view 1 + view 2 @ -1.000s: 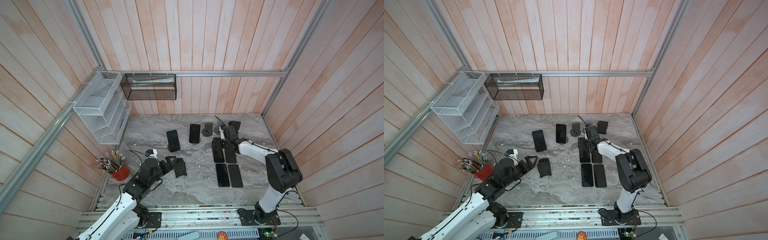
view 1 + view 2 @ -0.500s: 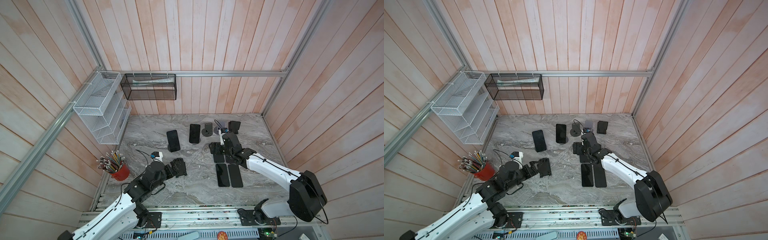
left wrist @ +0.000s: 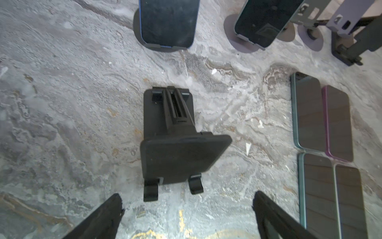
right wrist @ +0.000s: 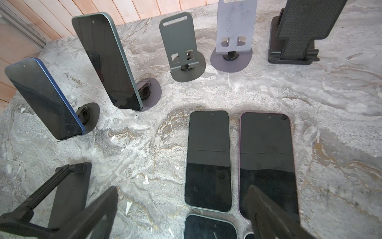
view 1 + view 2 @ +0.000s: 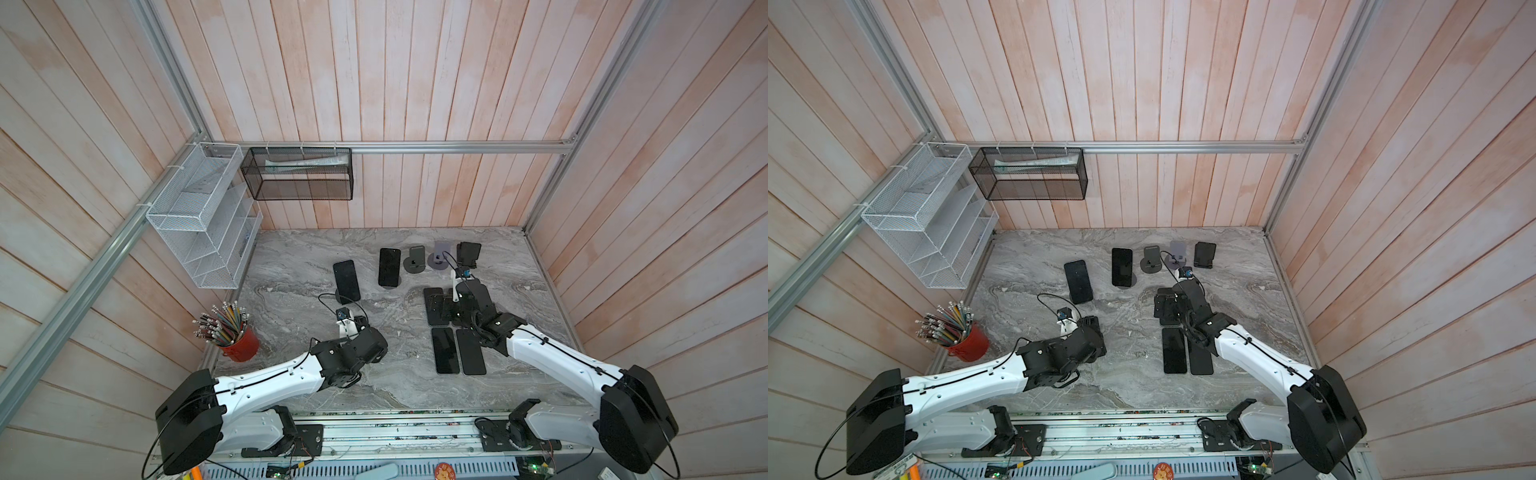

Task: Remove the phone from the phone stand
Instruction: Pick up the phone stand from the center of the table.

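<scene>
1. Top views, work done: the flat phones [image 5: 444, 351] lie face up on the surface [image 5: 291, 266] in a block at the end of the right arm [image 5: 552, 353]; the arm partly covers one of them. The dark grey stand [image 5: 415, 259], the lilac stand [image 5: 441, 254], the black ribbed stand [image 5: 468, 254] and the black folding stand [image 5: 1091, 322] carry nothing; on this evidence four removals appear complete.
2. Top views, work left: the blue phone [image 5: 346, 281] and the green phone [image 5: 389, 267] stand tilted, not laid flat; two removals appear outstanding. The blue phone is near, at 12 o'clock from the end of the left arm [image 5: 266, 376]; the green phone is well apart, at 10 o'clock from the end of the right arm.
3. Left wrist view: the left fingers [image 3: 103, 215] stand wide apart and grip nothing; the black folding stand [image 3: 175, 144] sits just ahead of the gap between them, untouched; the blue phone [image 3: 168, 22] stands beyond that stand, clear of both fingers.
4. Right wrist view: the right fingers [image 4: 264, 213] stand wide apart and grip nothing; they hang over the flat phones [image 4: 208, 161]; contact cannot be determined. The blue phone [image 4: 43, 99] and the green phone [image 4: 107, 62] sit on the occupied stands [image 4: 88, 115], ahead of the fingers toward the left arm's side, well apart from them.
</scene>
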`<state>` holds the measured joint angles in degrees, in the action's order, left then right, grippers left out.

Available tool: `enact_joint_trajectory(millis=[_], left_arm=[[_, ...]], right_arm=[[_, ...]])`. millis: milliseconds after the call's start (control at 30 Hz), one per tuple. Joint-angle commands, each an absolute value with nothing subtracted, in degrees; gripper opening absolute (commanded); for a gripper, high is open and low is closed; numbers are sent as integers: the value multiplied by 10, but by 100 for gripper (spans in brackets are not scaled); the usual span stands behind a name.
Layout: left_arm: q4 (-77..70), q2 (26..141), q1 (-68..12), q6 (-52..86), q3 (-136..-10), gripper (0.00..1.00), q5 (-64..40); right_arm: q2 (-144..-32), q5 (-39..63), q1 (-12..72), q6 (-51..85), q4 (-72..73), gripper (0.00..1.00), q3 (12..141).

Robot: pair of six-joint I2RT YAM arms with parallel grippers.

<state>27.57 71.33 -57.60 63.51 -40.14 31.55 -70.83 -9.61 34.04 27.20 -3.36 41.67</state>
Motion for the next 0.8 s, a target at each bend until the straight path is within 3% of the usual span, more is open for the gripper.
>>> enact_joint_trajectory(millis=[0,200,633,767], left_arm=[[261,734,-578,636,-413,100,388],[111,736,-578,561,-361,92,377],[160,832,-552,536,-416,91,390],[138,839,-520,517,-408,86,381]], right_arm=[[-697,-105,334,266,-9,98,409],[-702,-97,331,258,-2,98,407],[-704,-84,326,253,21,98,396],[-706,-79,325,252,29,98,390]])
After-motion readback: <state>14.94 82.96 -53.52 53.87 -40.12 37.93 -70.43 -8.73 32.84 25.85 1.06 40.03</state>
